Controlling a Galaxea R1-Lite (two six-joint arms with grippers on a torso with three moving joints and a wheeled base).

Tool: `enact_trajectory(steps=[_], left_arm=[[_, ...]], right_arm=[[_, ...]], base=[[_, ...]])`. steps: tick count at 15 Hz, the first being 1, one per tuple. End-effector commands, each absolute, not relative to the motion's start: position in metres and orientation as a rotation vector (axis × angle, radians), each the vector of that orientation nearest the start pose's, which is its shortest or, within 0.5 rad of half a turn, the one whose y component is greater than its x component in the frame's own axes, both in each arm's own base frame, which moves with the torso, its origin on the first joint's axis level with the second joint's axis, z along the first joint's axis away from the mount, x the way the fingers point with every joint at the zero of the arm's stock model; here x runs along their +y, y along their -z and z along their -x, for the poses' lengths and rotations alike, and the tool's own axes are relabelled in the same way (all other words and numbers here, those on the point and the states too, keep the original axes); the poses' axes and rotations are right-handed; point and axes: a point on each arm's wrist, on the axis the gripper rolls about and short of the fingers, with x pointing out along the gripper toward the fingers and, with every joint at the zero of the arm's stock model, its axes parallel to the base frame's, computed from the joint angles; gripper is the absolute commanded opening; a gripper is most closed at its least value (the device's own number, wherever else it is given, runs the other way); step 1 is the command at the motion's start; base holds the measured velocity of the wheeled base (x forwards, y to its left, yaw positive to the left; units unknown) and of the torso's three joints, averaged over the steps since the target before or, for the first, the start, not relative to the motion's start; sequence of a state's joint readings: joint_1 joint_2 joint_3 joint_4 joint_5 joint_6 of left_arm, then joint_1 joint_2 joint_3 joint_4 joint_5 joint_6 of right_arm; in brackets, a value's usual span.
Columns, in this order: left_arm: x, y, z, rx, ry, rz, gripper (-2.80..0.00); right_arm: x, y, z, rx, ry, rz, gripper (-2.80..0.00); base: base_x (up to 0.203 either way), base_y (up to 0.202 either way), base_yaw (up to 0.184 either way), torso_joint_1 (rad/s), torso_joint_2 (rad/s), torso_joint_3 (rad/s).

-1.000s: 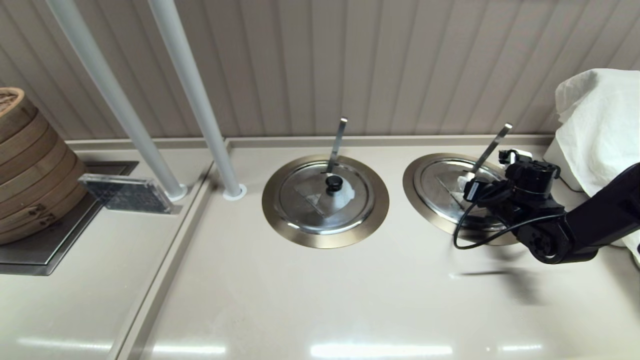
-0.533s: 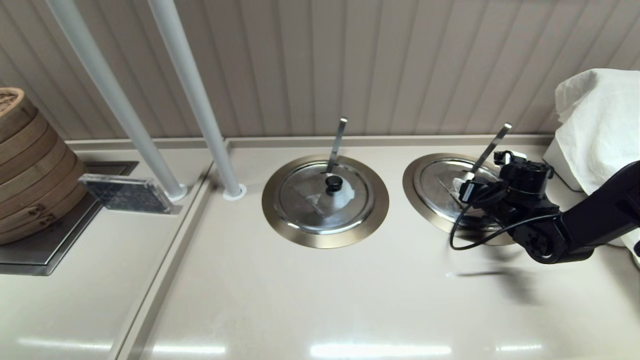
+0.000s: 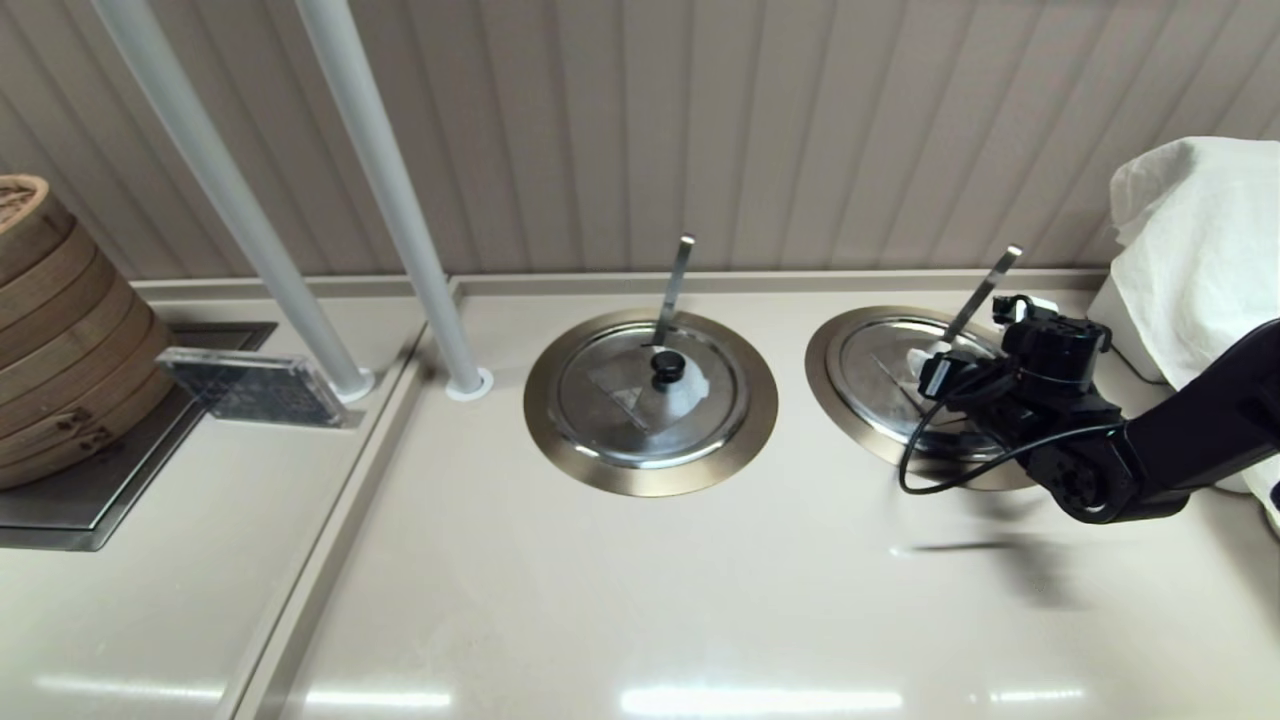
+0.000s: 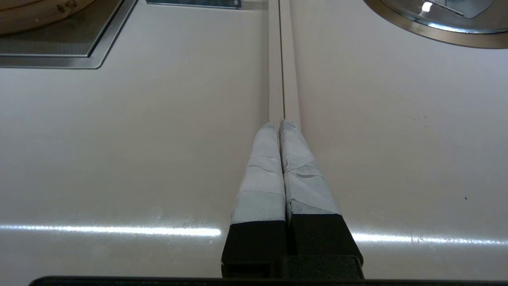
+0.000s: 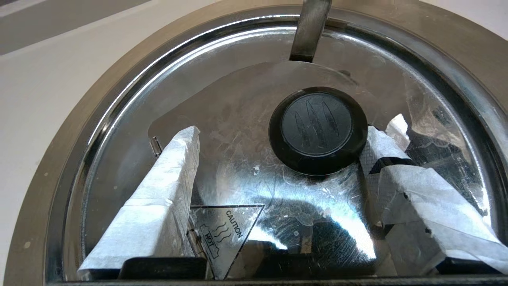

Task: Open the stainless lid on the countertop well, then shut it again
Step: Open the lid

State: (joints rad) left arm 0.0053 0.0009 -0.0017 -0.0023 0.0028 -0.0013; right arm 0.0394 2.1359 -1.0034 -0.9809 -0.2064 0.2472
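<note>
— While the right gripper [image 5: 278, 131] hovers over the stainless lid [image 3: 890, 385], how wide are its fingers?
— Spread wide, flanking the black knob [image 5: 317, 129]; lid seated flat in the countertop well [image 3: 835, 400]; left gripper [image 4: 278, 124] pressed together, parked.

Bright overhead light, glare streaks, sharp

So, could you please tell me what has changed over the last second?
The right gripper edged slightly toward the wall above the round steel lid, fingers open beside its black knob, nothing grasped. The lid remained shut; the left gripper stayed parked, closed.
</note>
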Motion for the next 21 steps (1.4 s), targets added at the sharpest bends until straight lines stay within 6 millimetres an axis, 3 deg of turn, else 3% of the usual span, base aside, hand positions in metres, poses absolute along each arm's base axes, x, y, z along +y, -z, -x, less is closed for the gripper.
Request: enact_trajectory(steps=[1,9,21], left_arm=[[0.0,-0.076,0.023,-0.003,-0.009,0.002,-2.8],[0.0,-0.076,0.023,-0.003,-0.009,0.002,-2.8],[0.0,-0.076,0.023,-0.002,-0.009,0.002,-2.8]], right_arm=[[0.012,-0.12,-0.402,0.105,0.18,-0.233,0.0],[0.038,-0.145,-0.39,0.053,0.115,-0.254,0.0],[0.077,-0.166,-0.362,0.028,0.025,-0.271,0.0]], base=[[0.0,0.0,0.0,0.0,0.0,0.0],[0.0,0.0,0.0,0.0,0.0,0.0],[0.0,0.0,0.0,0.0,0.0,0.0]])
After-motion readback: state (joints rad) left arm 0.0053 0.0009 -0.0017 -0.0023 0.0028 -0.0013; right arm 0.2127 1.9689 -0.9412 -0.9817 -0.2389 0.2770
